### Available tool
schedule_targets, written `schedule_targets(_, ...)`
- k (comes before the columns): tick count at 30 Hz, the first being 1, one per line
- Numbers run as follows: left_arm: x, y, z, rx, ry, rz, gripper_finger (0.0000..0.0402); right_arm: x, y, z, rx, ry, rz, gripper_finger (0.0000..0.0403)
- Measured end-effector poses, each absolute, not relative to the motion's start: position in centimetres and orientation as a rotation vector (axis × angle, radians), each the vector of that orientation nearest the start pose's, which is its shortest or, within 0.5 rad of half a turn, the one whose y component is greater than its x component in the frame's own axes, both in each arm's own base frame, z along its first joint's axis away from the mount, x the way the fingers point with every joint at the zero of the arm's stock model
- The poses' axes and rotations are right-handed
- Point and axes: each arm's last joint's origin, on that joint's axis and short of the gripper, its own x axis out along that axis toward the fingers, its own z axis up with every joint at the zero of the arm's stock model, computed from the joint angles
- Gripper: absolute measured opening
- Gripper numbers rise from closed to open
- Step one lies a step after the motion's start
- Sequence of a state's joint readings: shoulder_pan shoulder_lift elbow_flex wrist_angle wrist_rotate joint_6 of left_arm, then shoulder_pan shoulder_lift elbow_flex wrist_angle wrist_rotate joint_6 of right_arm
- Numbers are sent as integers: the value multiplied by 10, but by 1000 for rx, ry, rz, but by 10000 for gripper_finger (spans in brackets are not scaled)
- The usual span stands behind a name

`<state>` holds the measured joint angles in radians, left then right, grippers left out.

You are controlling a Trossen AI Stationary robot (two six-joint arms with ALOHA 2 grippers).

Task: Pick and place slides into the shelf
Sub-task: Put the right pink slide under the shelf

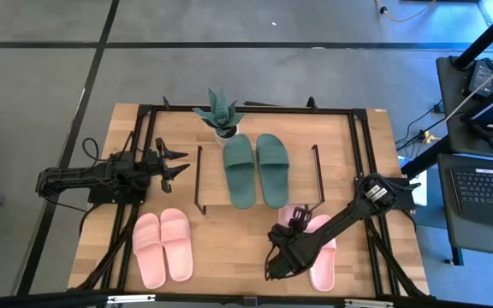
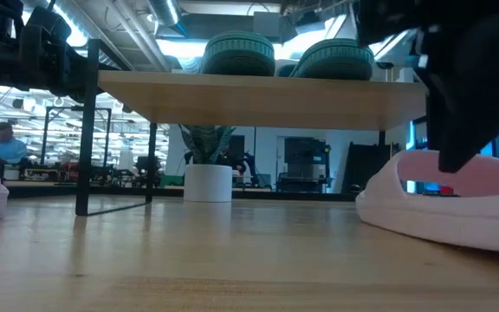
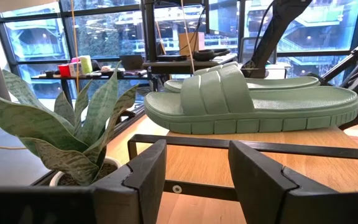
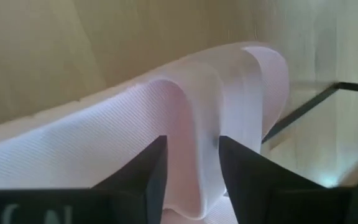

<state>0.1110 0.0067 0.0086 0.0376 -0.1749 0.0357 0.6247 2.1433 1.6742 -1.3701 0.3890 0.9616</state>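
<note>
wooden tabletop (image 1: 255,235) spreads under my claws, and the shelf (image 1: 212,184) stands just ahead of my right gripper (image 1: 282,254), its top board already carrying the dark green slides (image 1: 255,168). one pink pair (image 1: 163,245) lies off to the side of that claw, nearer my left arm. the other pink pair (image 1: 317,248) sits right beneath it, and in the right wrist view my two fingers (image 4: 145,177) stand apart, straddling the strap (image 4: 191,124) without clamping it. my left gripper (image 1: 168,164) hangs beside the shelf's end, fingers apart, empty, close to the potted plant (image 1: 221,114). to grip well i judge i should settle lower, centre the strap, then close firmly. the black wire frame (image 1: 317,175) is near my wrist, so lift clear before swinging; open room lies under the board
</note>
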Motion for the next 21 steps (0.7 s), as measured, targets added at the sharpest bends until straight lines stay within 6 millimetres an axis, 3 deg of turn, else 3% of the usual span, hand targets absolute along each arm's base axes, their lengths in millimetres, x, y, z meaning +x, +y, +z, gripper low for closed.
schedule_targets(12, 96, 16, 169, 32, -34, 286, 166, 318, 216, 182, -143, 1441, -582, 223)
schedule_targets(16, 96, 16, 169, 31, -35, 286, 166, 316, 216, 184, -118, 1471, -589, 231)
schedule_targets(21, 96, 16, 169, 32, -35, 286, 166, 319, 225, 203, -66, 1469, -550, 232)
